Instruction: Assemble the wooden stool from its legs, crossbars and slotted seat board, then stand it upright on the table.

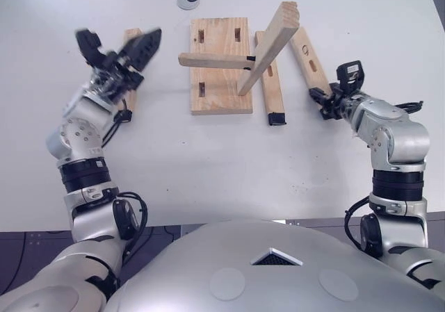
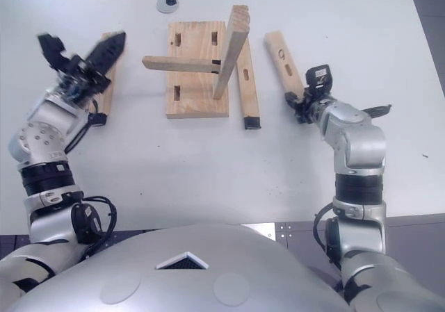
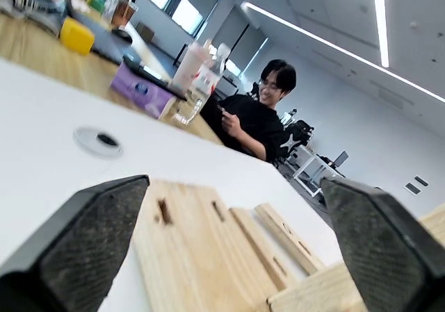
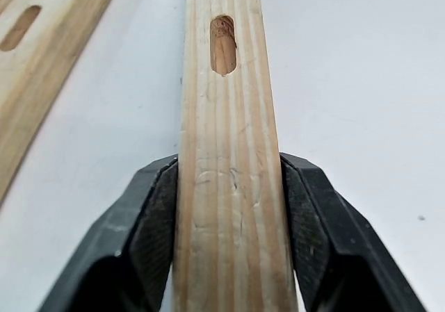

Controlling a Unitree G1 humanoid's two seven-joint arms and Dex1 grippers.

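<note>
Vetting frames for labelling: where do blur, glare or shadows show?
Left eye view: the left pincer is motion-smeared; the white table evenly lit, shadows faint. Left wrist view: the ceiling light strip glares white. Right wrist view: the slotted pale wooden leg is glare-free.

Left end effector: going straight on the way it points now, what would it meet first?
Probably the slotted seat board, lying flat ahead of the open left end effector. The crossbar juts out above the board's near edge and might come first; height is unclear.

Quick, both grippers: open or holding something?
Left gripper: open, holding nothing.
Right gripper: shut on the near end of the rightmost slotted leg.
</note>
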